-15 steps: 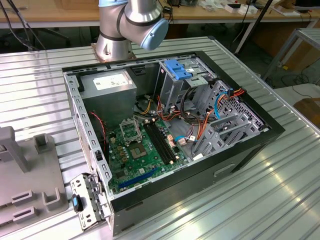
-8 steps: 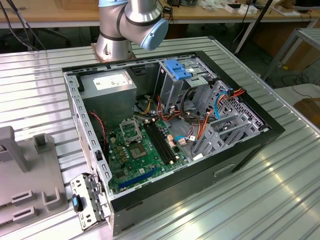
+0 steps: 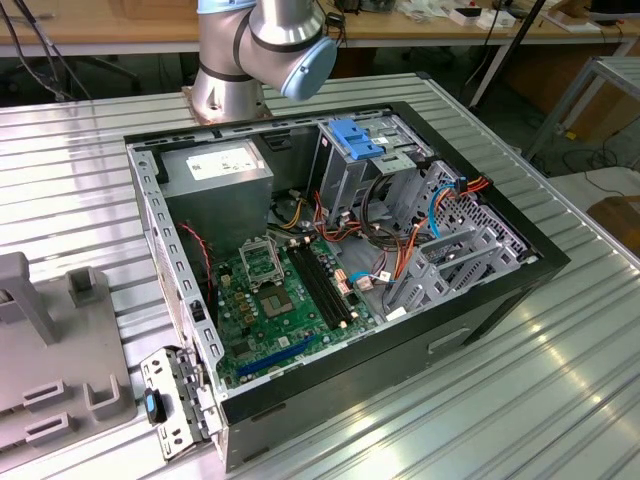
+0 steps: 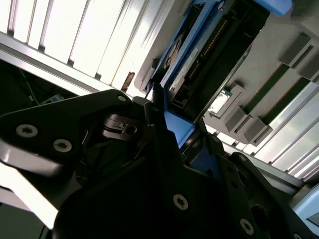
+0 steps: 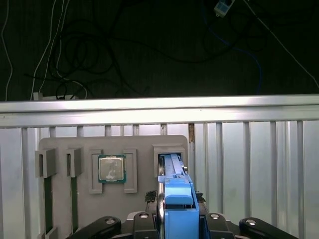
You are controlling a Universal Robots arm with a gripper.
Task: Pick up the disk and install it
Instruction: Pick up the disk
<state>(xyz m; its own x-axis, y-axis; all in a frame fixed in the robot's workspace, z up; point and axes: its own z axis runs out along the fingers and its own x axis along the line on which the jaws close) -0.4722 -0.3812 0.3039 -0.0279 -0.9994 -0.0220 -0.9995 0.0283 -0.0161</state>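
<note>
The dark flat disk in its bright blue plastic carrier [image 5: 177, 196] stands on edge in the end slot of the grey plastic holder tray [image 5: 65, 144], its long axis running straight away from the black gripper [image 5: 178, 220] straddling its near end (clamped or merely around it, I cannot tell: the contact is hidden).

Silver-grey jointed arm [image 3: 228, 70], light blue joint cap [image 3: 308, 62], matte black gripper [image 5: 178, 220], silver screw heads [image 4: 180, 201]
</note>
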